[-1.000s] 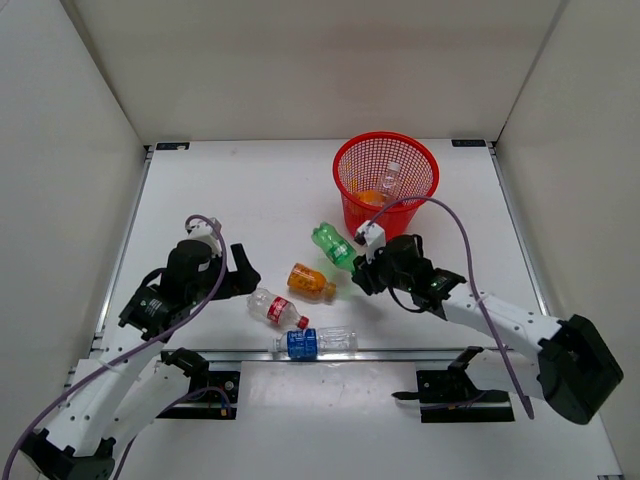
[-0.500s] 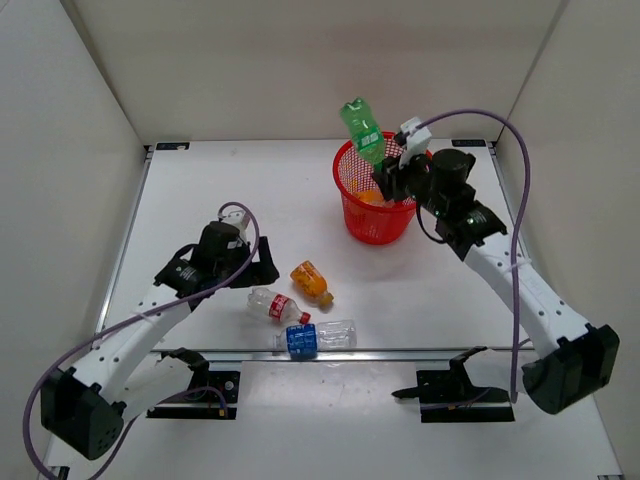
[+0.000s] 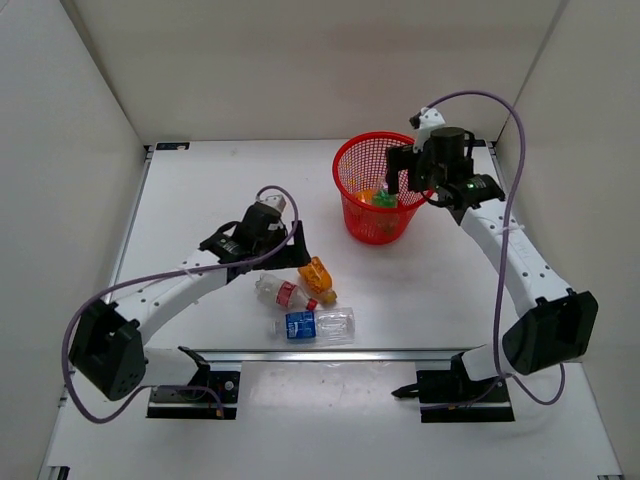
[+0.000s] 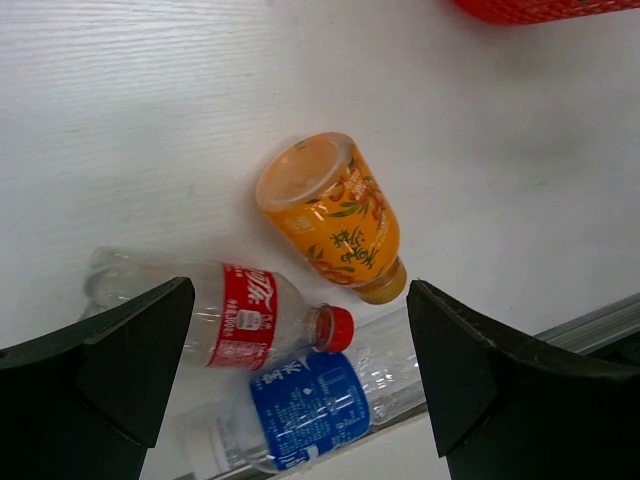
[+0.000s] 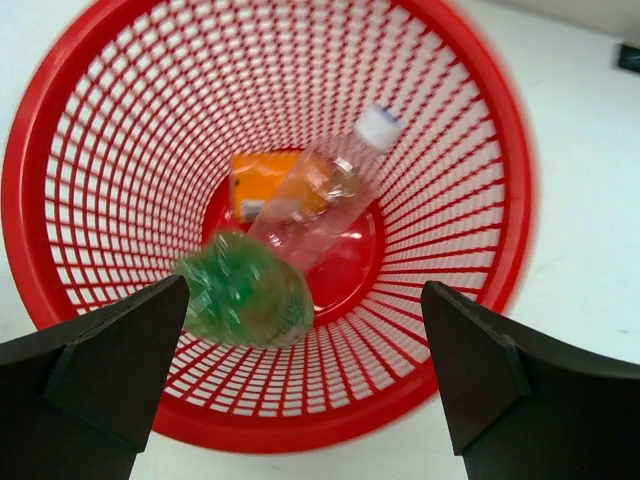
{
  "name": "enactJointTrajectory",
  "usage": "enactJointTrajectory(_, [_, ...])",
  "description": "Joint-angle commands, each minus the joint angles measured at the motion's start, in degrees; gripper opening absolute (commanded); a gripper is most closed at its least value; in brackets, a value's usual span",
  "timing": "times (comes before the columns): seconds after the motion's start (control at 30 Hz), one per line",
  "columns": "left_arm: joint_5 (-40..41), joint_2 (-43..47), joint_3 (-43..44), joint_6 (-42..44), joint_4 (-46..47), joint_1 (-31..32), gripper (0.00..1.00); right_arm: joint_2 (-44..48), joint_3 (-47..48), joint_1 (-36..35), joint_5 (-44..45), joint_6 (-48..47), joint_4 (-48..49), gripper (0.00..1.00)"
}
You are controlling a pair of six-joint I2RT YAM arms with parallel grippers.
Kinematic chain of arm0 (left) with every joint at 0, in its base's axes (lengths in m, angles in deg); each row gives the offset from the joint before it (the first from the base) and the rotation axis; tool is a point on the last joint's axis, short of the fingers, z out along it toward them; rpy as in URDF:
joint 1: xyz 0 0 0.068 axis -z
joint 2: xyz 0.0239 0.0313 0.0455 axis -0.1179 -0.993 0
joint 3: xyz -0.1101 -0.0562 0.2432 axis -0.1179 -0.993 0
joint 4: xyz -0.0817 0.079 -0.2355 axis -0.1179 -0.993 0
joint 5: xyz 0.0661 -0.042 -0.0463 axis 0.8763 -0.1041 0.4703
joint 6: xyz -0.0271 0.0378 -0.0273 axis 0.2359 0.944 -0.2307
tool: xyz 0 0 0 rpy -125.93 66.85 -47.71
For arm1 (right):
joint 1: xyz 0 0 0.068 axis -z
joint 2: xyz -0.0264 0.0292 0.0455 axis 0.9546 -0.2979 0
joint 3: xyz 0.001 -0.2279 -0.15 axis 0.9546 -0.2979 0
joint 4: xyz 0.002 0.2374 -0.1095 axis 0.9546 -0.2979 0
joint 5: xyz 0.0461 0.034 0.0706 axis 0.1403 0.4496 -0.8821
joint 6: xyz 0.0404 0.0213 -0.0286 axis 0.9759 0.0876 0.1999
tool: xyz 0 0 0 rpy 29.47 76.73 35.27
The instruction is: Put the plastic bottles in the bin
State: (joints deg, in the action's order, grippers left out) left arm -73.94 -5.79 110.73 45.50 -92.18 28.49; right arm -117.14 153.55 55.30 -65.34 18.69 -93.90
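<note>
The red mesh bin (image 3: 345, 165) stands at the back right. My right gripper (image 3: 402, 186) hangs open over its right side. Looking down from the right wrist, a blurred green bottle (image 5: 245, 290) is loose in the air inside the bin (image 5: 470, 330), below the open gripper (image 5: 305, 283). A clear bottle (image 5: 320, 190) and an orange one (image 5: 260, 190) lie at the bottom. My left gripper (image 3: 298, 252) is open just above three bottles on the table: an orange bottle (image 4: 335, 215), a red-label bottle (image 4: 230, 310) and a blue-label bottle (image 4: 310, 400).
A metal rail (image 3: 420, 352) runs along the table's near edge, right by the blue-label bottle (image 3: 315, 325). White walls enclose the table on three sides.
My right gripper carried the green bottle up over the bin and opened, and the bottle is dropping in. My left arm reached right toward the orange bottle, staying open.
</note>
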Motion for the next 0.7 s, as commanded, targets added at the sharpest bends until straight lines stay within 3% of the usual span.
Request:
enactJointTrajectory(0.0, [0.06,-3.63,3.28,-1.25,4.81,1.91,0.98,5.69,3.97,1.37,7.81,2.51,-2.08,0.99])
enactJointTrajectory(0.17, [-0.37,-12.94,5.03,-3.18,8.86,3.67,0.98,10.35,2.75,5.40,15.20,5.58,-9.63,0.99])
enactJointTrajectory(0.37, [0.67,-23.23,9.87,-3.27,9.30,7.53,0.98,19.49,-8.31,15.50,9.06,7.96,-10.61,0.99])
enactJointTrajectory(0.5, [1.11,-27.28,10.93,-5.02,11.06,8.16,0.98,24.07,-14.47,17.27,10.29,8.75,-11.31,0.99])
enactJointTrajectory(0.57, [-0.11,-27.55,8.65,-6.52,13.77,7.98,0.87,25.91,-17.19,17.28,10.29,10.16,-11.23,0.99])
enactJointTrajectory(0.63, [-0.82,-27.55,8.55,-7.57,15.45,7.36,0.71,27.93,-20.80,18.50,10.38,11.21,-11.23,0.99])
enactJointTrajectory(0.67, [-0.65,-27.21,9.60,-7.40,14.76,7.45,0.68,29.25,-21.51,19.29,10.64,11.74,-11.22,0.99])
